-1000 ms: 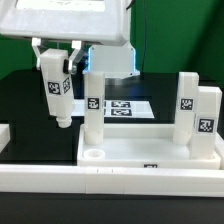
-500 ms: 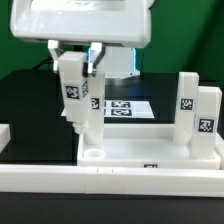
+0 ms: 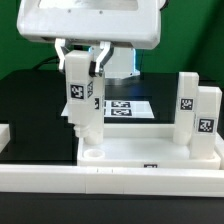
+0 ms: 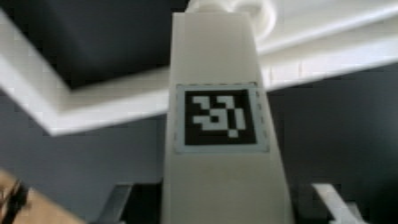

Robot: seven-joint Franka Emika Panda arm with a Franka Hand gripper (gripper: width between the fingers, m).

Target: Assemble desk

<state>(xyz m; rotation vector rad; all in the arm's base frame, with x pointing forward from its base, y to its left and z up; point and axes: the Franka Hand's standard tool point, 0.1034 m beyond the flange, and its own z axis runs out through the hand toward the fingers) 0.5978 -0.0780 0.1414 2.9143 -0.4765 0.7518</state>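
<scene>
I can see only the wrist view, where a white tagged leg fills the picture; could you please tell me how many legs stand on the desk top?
Observer: Three: a standing leg just behind the held leg, and two more legs toward the exterior view's right of the desk top.
Operator: Thank you. Is any socket free?
Observer: Yes, a round socket is open at the near corner on the exterior view's left.
Operator: Is my leg in it?
Observer: No; the gripper holds it upright, above that socket.
</scene>
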